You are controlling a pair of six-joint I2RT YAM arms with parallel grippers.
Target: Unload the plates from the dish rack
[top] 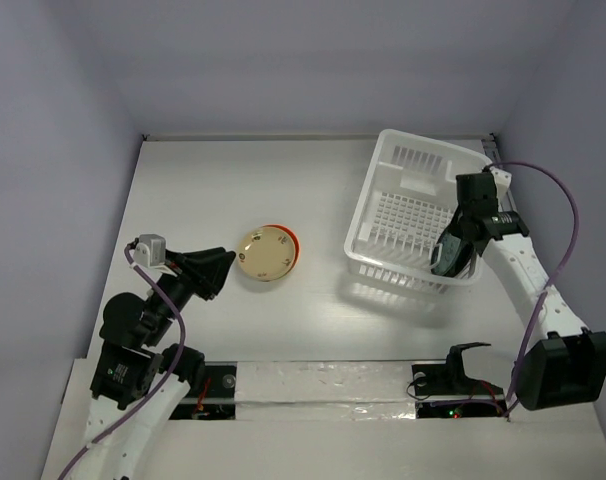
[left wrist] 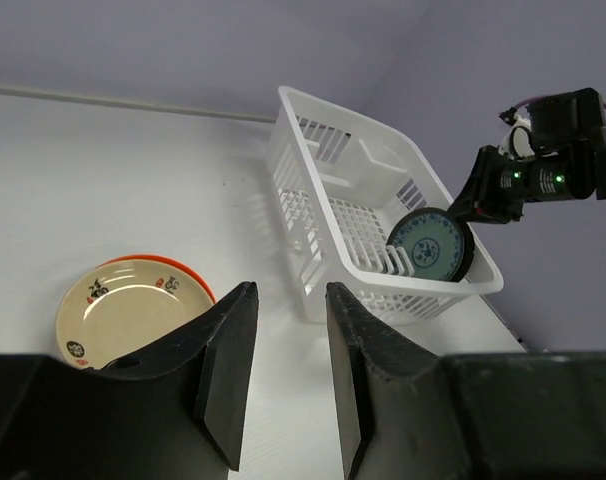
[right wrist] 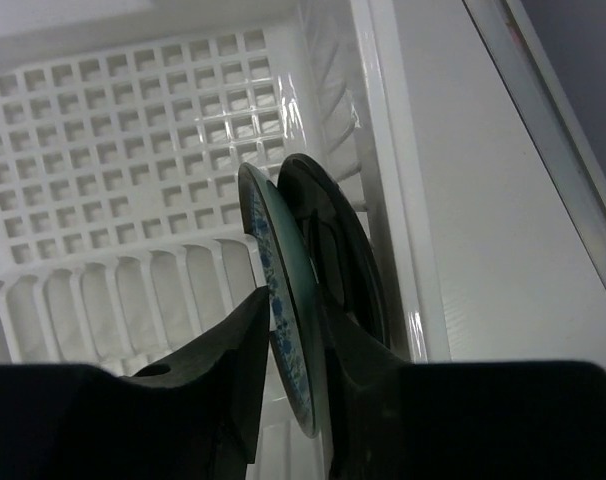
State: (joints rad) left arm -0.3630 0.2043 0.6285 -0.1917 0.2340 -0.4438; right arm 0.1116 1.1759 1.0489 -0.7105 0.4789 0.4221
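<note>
Progress: cream plate [top: 263, 253] stacked on orange-red plate [top: 290, 240] on tabletop [top: 203, 190]. Patterned plate [right wrist: 286, 270] and black plate [right wrist: 340, 250] stand in dish rack [top: 388, 160]; right fingers [right wrist: 233, 350] pinch patterned plate. Left fingers [left wrist: 228, 350] narrowly parted, empty.

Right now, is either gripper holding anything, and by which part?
The right gripper pinches the round dark plate with a blue-patterned face by its rim, inside the white slotted plastic dish rack. The left gripper holds nothing.
</note>
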